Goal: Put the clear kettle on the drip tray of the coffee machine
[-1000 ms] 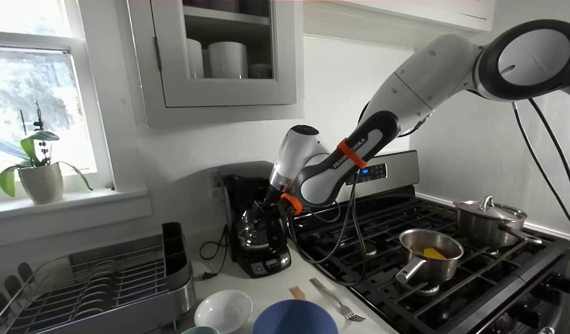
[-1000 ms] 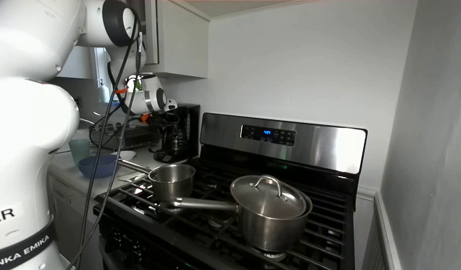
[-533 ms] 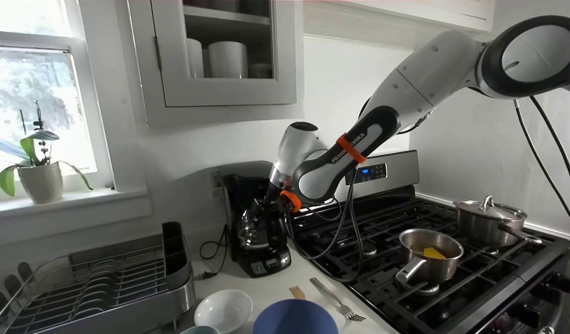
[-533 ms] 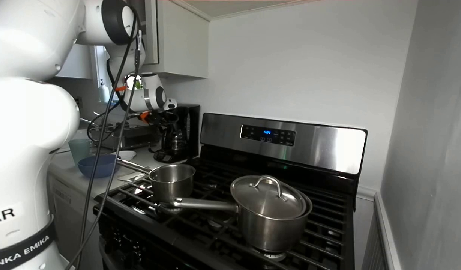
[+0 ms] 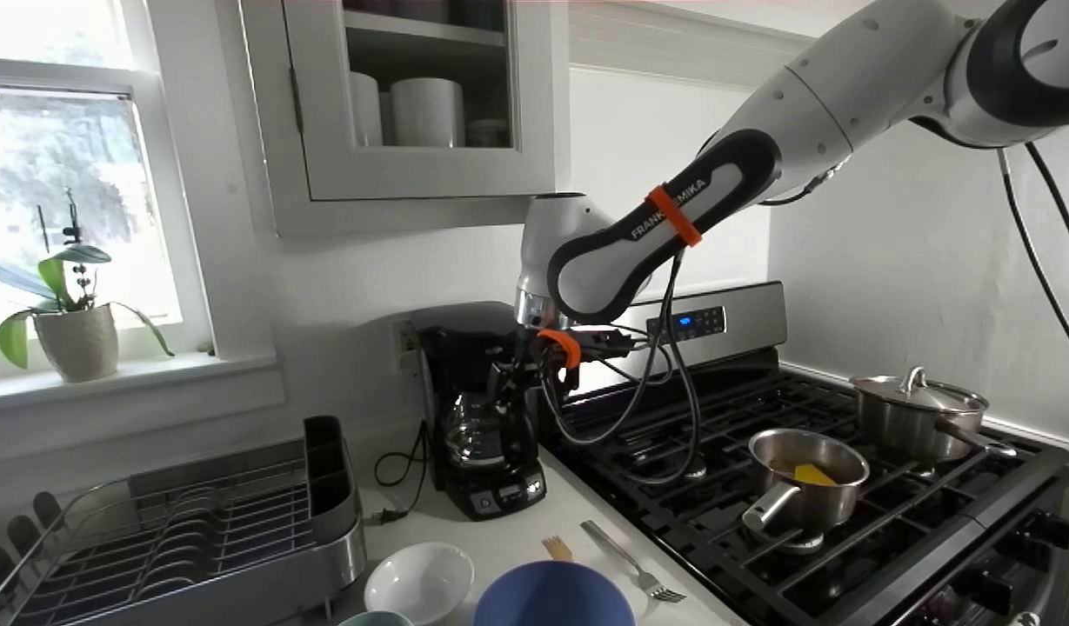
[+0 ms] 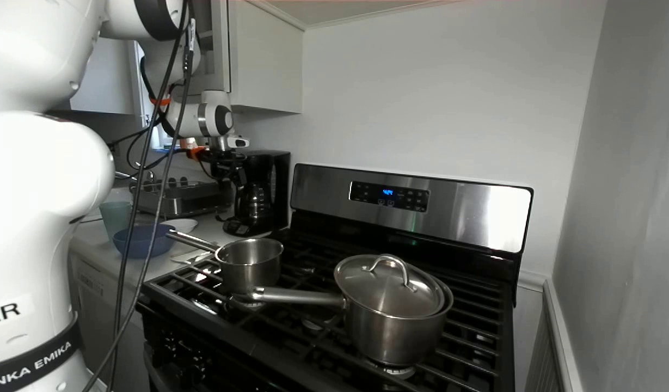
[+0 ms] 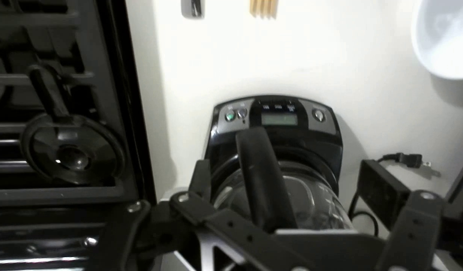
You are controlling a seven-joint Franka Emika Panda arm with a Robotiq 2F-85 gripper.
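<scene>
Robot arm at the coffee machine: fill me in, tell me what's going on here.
A robot arm is at the coffee machine. The clear kettle sits upright inside it, seemingly on the drip tray, though the contact underneath is hard to make out. The gripper hangs open by the kettle's handle; in the wrist view its fingers stand apart on either side of the handle, gripping nothing. So the kettle looks to be in place, and the arm is probably free to move away.

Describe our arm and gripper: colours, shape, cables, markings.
White, rounded arm with black trim; "FRANK" and "EMIKA" lettering either side of an orange strap. Black cables loop off it. Gripper mostly black: jointed linkages, round fasteners, blocky jaws.
</scene>
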